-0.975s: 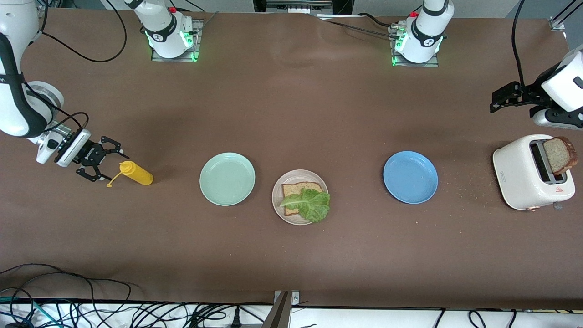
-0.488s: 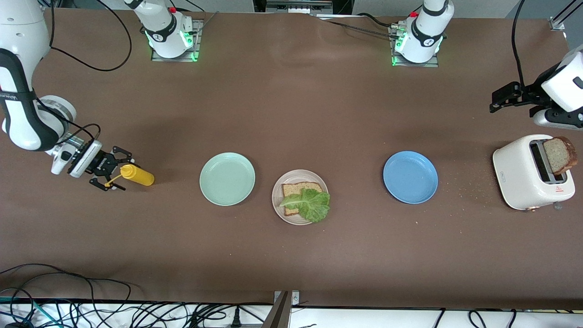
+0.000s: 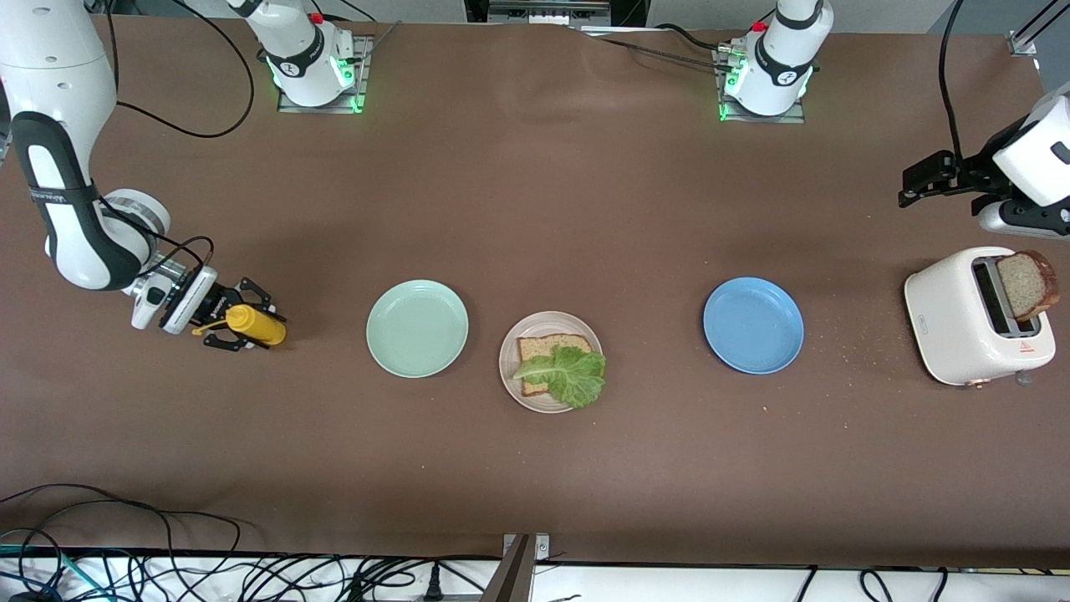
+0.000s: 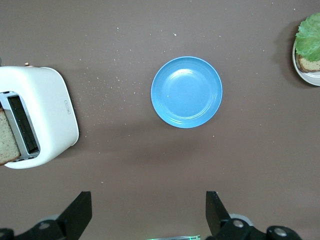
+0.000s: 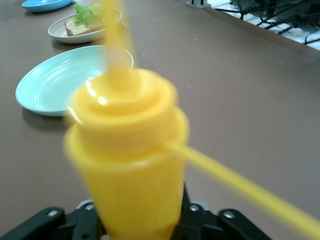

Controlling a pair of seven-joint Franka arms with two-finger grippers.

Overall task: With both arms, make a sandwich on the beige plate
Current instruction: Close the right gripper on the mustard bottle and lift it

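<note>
Front view: right gripper (image 3: 236, 324) sat low at the right arm's end of the table, its jaws around a yellow mustard bottle (image 3: 256, 323) standing upright, fingers either side of the bottle but whether fully clamped I couldn't tell. Beige plate (image 3: 549, 361) sat mid-table with one bread slice (image 3: 552, 348) and a lettuce leaf (image 3: 571, 375) on top, no second slice on it. Mint green plate (image 3: 417, 328) lay just beside it toward the right arm's end, blue plate (image 3: 753, 325) toward the left arm's end. White toaster (image 3: 972, 316) held a bread slice (image 3: 1028, 285) sticking out of its slot; red warning sticker on it, text unreadable. Left gripper (image 3: 924, 180) waited over the table above the toaster, jaws spread, holding nothing. Black lettering on right arm's forearm, not legible. Left wrist view: blue plate (image 4: 186, 92), toaster (image 4: 36, 122), crumbs between them, beige plate's edge (image 4: 305, 75). Right wrist view: mustard bottle (image 5: 127, 150) filled the frame between the fingers; mint green plate (image 5: 60, 80) and beige plate (image 5: 82, 31) past it.
</note>
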